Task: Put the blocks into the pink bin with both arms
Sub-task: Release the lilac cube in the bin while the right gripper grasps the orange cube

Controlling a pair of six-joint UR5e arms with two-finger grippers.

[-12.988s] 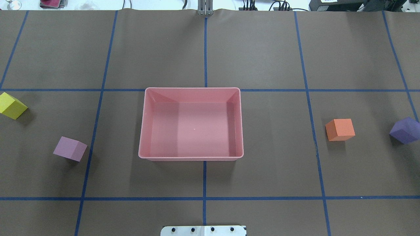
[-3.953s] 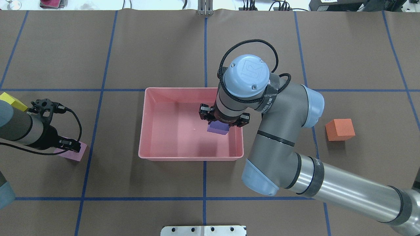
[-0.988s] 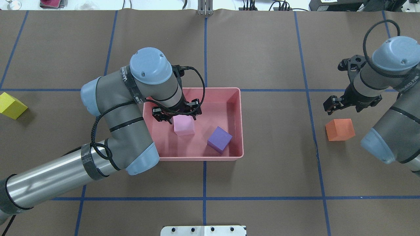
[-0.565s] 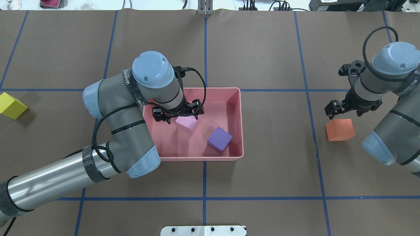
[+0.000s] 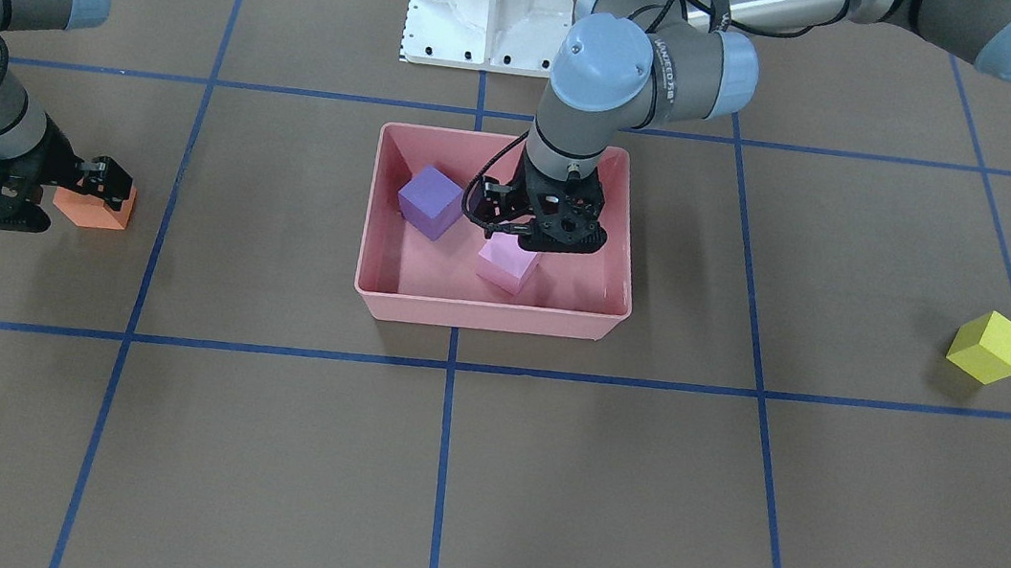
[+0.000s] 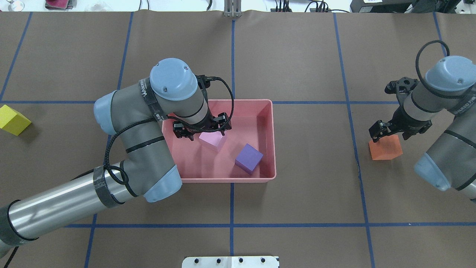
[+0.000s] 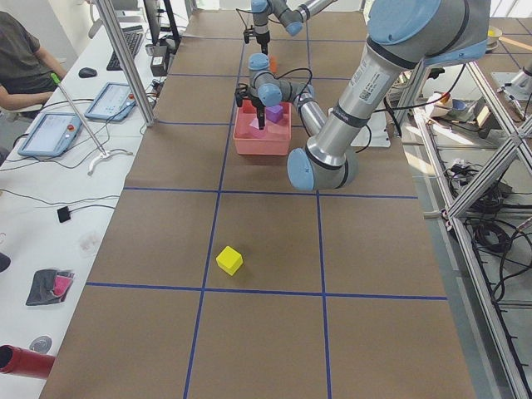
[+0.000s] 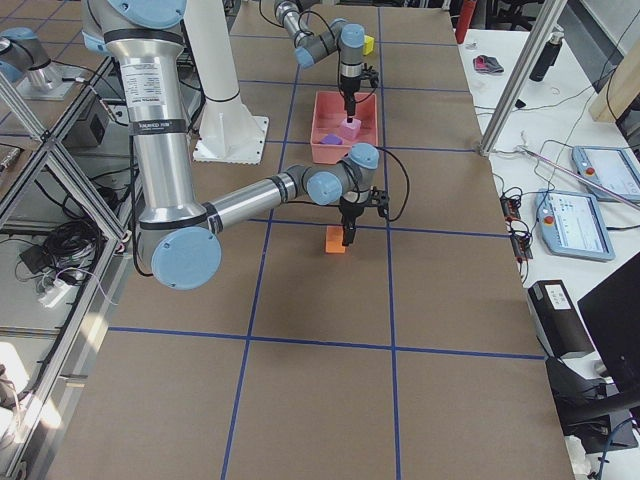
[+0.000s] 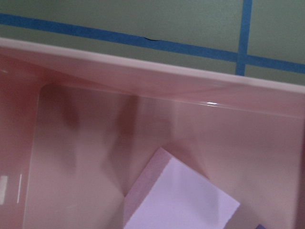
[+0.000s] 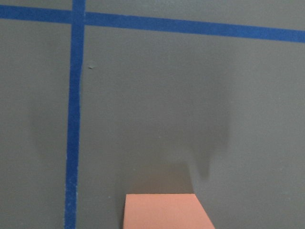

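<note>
left claw: the left gripper [image 6: 202, 131] hangs inside the pink bin [image 6: 245, 101], fingers spread wide, holding nothing
pink-lilac block [image 6: 212, 140]: directly under that claw, in the bin, sitting tilted; looks let go
purple block [image 6: 248, 159]: on the bin floor, near the right wall, apart from the pink-lilac one
right claw: the right gripper [image 6: 390, 136] is released, fingers spread just over the far edge of the orange block [image 6: 386, 149]; not clamped on it
orange block: on the table [image 6: 297, 186], well right of the bin
yellow block [image 6: 13, 120]: on the table at the far left edge, well away from the bin, nothing near it
count: 4 blocks, one per colour; 2 in the bin, 2 out; 1 bin; 2 arms
handling (my read): matte foam-like cubes, so light, a bit squashy, not slippery, not fragile; a drop into the bin should do no harm
grip point: two opposite flat faces, mid-height, jaws square to the faces; a corner pinch would likely twist the cube
yellow note: it sits rotated to the grid, so the wrist needs turning first
</note>
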